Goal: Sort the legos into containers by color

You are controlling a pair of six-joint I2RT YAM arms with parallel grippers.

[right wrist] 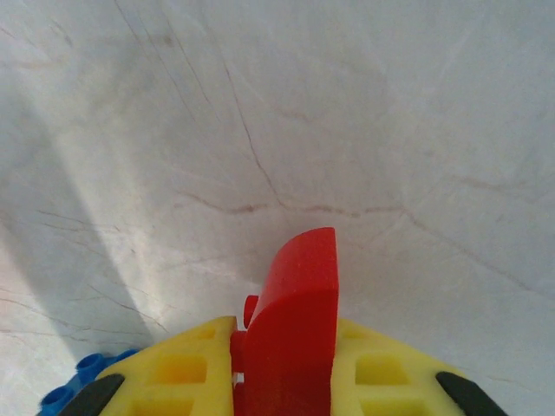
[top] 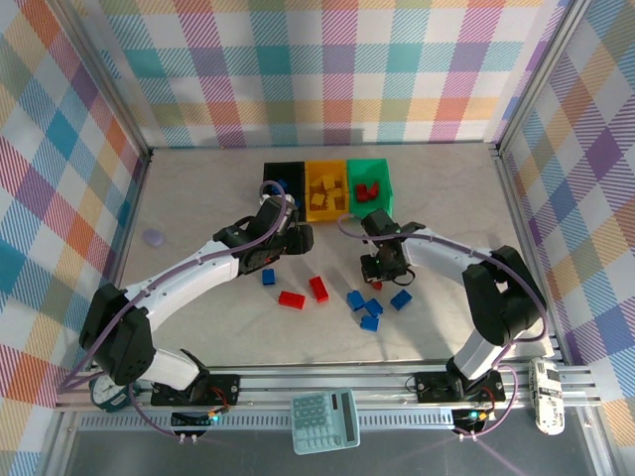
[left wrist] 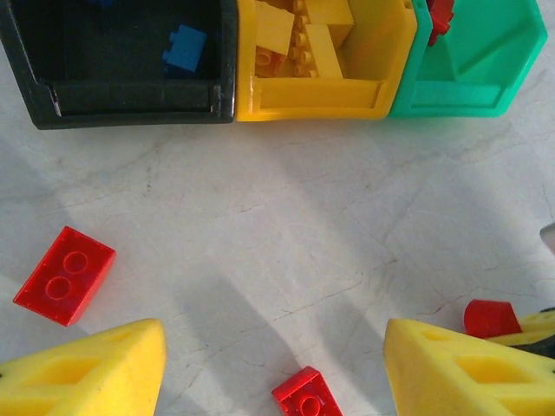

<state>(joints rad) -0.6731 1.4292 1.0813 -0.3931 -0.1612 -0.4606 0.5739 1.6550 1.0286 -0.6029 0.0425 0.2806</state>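
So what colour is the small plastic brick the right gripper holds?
Red; that brick shows best in the right wrist view.

**Right gripper (top: pixel 382 276) clamped, left gripper (top: pixel 285 238) spread**

The left arm (top: pixel 189 278) reaches from its base at the near left, forward and to the right, with the wrist bent downward. In the left wrist view the left gripper (left wrist: pixel 274 329) has its two yellow fingers (left wrist: pixel 87 377) well apart, with nothing between them. The right arm (top: pixel 466 263) arcs from the near right, forward and then left toward the middle, with its wrist pointing down. In the right wrist view the right gripper (right wrist: pixel 284 347) is closed on a red lego (right wrist: pixel 295 286), which stands upright between the pads.
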